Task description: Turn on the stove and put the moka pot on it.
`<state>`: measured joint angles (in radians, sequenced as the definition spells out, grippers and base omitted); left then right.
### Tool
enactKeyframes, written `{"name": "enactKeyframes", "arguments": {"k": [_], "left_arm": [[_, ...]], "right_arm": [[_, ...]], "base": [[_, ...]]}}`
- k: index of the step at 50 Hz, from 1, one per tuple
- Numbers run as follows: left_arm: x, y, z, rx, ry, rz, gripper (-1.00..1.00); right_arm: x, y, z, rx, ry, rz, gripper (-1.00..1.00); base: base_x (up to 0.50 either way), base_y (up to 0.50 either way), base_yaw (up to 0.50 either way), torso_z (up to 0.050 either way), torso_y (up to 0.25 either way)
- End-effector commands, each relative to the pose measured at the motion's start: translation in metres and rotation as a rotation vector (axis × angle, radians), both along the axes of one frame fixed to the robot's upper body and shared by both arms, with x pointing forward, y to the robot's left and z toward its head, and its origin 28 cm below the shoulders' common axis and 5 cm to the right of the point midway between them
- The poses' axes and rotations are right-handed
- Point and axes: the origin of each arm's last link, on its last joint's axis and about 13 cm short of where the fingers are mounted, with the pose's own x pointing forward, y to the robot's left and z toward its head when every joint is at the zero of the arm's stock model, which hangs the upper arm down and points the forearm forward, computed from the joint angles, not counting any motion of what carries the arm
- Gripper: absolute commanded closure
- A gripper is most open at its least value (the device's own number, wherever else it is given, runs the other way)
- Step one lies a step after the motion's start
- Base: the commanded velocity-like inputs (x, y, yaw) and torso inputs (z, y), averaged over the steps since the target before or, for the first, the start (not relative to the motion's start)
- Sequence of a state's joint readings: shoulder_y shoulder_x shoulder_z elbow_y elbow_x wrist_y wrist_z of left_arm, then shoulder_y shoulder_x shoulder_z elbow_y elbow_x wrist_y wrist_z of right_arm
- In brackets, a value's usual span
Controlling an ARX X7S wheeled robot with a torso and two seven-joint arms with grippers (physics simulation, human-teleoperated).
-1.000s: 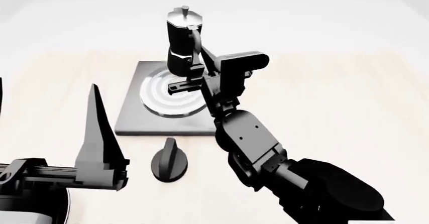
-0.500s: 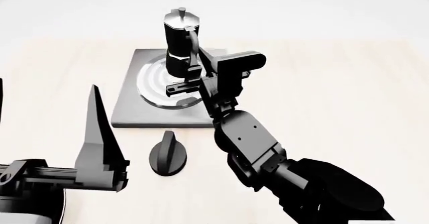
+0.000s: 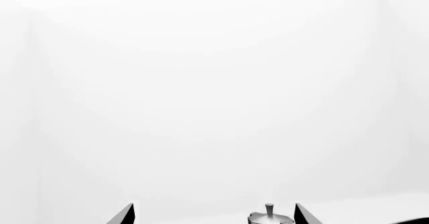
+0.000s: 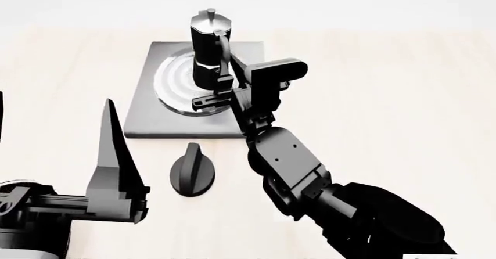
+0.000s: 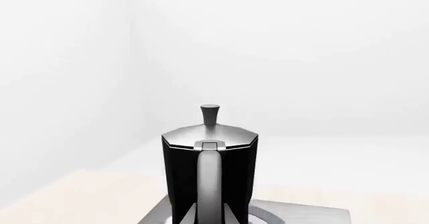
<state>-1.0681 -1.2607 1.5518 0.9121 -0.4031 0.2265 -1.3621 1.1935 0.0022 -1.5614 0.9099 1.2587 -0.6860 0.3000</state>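
- On the desk, head view: stove plate now shows its full far edge and sits higher in frame vs. 0.5 s ago; moka pot over the ring burner, pot pos. in frame nearly unchanged. Can't tell if its base touches the rings or hangs just above.
- Round knob stands on the desk just in front of the stove's near edge, apart from both arms; slightly higher in frame than before.
- Right gripper at the pot's handle side, arm reaching fwd from lower right, wrist block just right of the handle. Fingers pinching the pot's handle low down, as best seen; contact partly masked by the pot and wrist.
- Right wrist view: moka pot upright, silver lid and knob up, handle facing the cam; finger roots flank the handle at the frame edge, tips cut off.
- Left gripper low left, one tall pointed finger up, well apart from the stove; pose same as before.
- Left wrist view: two finger tips spread apart at frame edge, nothing between; pot lid barely peeks in, rest blank white.
- Left arm base cut off at frame corner.
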Motion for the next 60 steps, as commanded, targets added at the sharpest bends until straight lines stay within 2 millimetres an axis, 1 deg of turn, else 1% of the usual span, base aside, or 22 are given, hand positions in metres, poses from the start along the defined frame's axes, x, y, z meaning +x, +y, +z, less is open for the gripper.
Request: {"name": "enactKeyframes", "arguments": {"k": [1, 3, 4, 5, 7, 19, 36, 37, 40, 41, 44, 47, 48, 49, 50, 51, 52, 53, 54, 55, 60], "left_arm": [[0.000, 0.000, 0.000, 0.000, -0.001, -0.003, -1.00], [0.000, 0.000, 0.000, -0.002, 0.000, -0.003, -1.00], [0.000, 0.000, -0.001, -0.002, 0.000, -0.002, -1.00], [0.000, 0.000, -0.001, -0.002, 0.001, -0.002, -1.00], [0.000, 0.000, -0.001, -0.003, 0.001, -0.003, -1.00], [0.002, -0.001, -0.001, -0.005, 0.001, -0.009, -1.00], [0.001, -0.001, -0.002, -0.012, -0.004, -0.016, -1.00], [0.001, -0.001, -0.002, -0.013, -0.003, -0.017, -1.00], [0.001, -0.001, -0.002, -0.013, -0.002, -0.018, -1.00], [0.001, -0.001, -0.002, -0.013, -0.002, -0.018, -1.00], [0.002, -0.001, -0.002, -0.014, -0.002, -0.019, -1.00], [0.002, -0.001, -0.002, -0.016, -0.002, -0.020, -1.00], [0.002, -0.001, -0.002, -0.016, -0.002, -0.020, -1.00], [0.002, -0.001, -0.002, -0.015, -0.001, -0.019, -1.00], [0.002, -0.001, -0.002, -0.015, -0.001, -0.020, -1.00], [0.002, -0.001, -0.002, -0.015, -0.002, -0.020, -1.00], [0.001, -0.001, -0.002, -0.015, -0.003, -0.019, -1.00], [0.001, -0.001, -0.002, -0.015, -0.003, -0.019, -1.00], [0.001, -0.001, -0.002, -0.016, -0.003, -0.019, -1.00], [0.001, -0.001, -0.002, -0.015, -0.003, -0.019, -1.00], [0.001, -0.001, -0.003, -0.018, -0.004, -0.020, -1.00]], "right_arm": [[0.000, 0.003, 0.006, -0.019, -0.040, 0.018, 1.00], [-0.001, 0.002, 0.002, -0.017, -0.040, 0.017, 1.00], [0.000, 0.003, 0.005, -0.019, -0.039, 0.017, 1.00], [-0.001, 0.002, 0.001, -0.020, -0.038, 0.017, 1.00], [-0.001, 0.003, 0.005, -0.018, -0.037, 0.020, 1.00], [0.000, 0.003, 0.004, -0.025, -0.037, 0.021, 1.00], [-0.001, 0.001, -0.003, -0.037, -0.012, 0.012, 1.00], [0.000, 0.001, 0.000, -0.035, -0.010, 0.009, 1.00], [0.000, 0.001, 0.000, -0.027, 0.007, 0.008, 1.00], [0.000, 0.001, -0.001, -0.029, 0.019, 0.009, -1.00], [0.000, 0.000, -0.002, -0.027, 0.022, 0.015, -1.00], [-0.002, 0.000, -0.008, -0.033, 0.022, 0.024, -1.00], [-0.002, 0.000, -0.008, -0.033, 0.022, 0.024, -1.00], [0.000, 0.001, -0.003, -0.033, 0.022, 0.024, -1.00], [0.000, 0.001, -0.002, -0.033, 0.021, 0.022, -1.00], [0.000, 0.001, -0.001, -0.031, 0.022, 0.022, -1.00], [-0.001, 0.000, -0.007, -0.030, 0.020, 0.022, -1.00], [-0.002, 0.000, -0.007, -0.029, 0.019, 0.025, -1.00], [0.000, 0.001, -0.001, -0.027, 0.017, 0.026, -1.00], [0.000, 0.002, -0.001, -0.029, 0.016, 0.027, -1.00], [-0.001, 0.001, -0.002, -0.031, 0.015, 0.029, -1.00]], "base": [[0.00, 0.00, 0.00, 0.001, -0.076], [0.00, 0.00, 0.00, 0.001, -0.078], [0.00, 0.00, 0.00, 0.001, -0.074], [0.00, 0.00, 0.00, 0.001, -0.076], [0.00, 0.00, 0.00, 0.001, -0.076], [0.00, 0.00, 0.00, 0.001, -0.076], [0.00, 0.00, 0.00, 0.000, -0.001], [0.00, 0.00, 0.00, 0.000, 0.000], [0.00, 0.00, 0.00, 0.000, 0.000], [0.00, 0.00, 0.00, 0.000, 0.000], [0.00, 0.00, 0.00, 0.000, 0.000], [0.00, 0.00, 0.00, 0.000, 0.000], [0.00, 0.00, 0.00, 0.000, 0.000], [0.00, 0.00, 0.00, 0.000, 0.000], [0.00, 0.00, 0.00, 0.000, 0.000], [0.00, 0.00, 0.00, 0.000, 0.000], [0.00, 0.00, 0.00, 0.000, 0.000], [0.00, 0.00, 0.00, 0.000, 0.000], [0.00, 0.00, 0.00, 0.000, 0.000], [0.00, 0.00, 0.00, 0.000, 0.000], [0.00, 0.00, 0.00, 0.000, 0.000]]}}
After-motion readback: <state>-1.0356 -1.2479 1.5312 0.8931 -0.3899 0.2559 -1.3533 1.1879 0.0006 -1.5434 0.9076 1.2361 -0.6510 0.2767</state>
